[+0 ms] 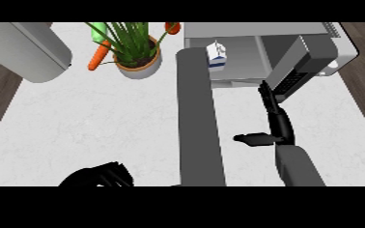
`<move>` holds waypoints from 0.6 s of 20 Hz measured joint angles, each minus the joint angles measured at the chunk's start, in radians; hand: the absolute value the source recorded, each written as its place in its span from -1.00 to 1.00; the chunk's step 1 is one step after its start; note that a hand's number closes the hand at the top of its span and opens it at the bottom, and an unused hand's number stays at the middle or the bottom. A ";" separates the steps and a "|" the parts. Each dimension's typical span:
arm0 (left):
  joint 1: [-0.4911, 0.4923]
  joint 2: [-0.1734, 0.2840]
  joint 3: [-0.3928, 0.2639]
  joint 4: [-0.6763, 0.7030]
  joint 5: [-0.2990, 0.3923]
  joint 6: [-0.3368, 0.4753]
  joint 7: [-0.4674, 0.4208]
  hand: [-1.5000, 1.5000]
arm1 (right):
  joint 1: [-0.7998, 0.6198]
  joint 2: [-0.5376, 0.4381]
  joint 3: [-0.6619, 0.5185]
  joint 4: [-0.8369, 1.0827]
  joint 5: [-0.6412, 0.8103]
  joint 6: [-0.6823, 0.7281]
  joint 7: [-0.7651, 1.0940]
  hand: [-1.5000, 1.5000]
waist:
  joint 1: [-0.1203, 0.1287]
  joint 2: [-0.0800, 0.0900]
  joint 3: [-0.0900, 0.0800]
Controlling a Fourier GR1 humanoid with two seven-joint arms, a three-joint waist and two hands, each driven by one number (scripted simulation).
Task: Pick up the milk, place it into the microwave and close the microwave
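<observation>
Head view shows the milk carton (217, 56) standing inside the microwave (242, 53) at 12 o'clock, while the right hand (274, 107), fingers straight, touches the open door (303, 67) at 2 o'clock, and it could slip off the door's edge when pushing.

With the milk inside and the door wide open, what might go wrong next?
1. The milk carton stands near the front edge of the microwave cavity; a swinging door might clip it.
2. The right robot hand touches the open microwave door, so it may nudge it while pulling back.
3. The potted plant sits close to the door's far edge.
</observation>
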 measured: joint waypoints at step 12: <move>-0.306 0.002 -0.133 0.244 -0.134 0.103 0.092 1.00 | 0.457 -0.023 0.052 -0.575 -0.071 0.106 0.113 -1.00 | 0.007 0.009 0.000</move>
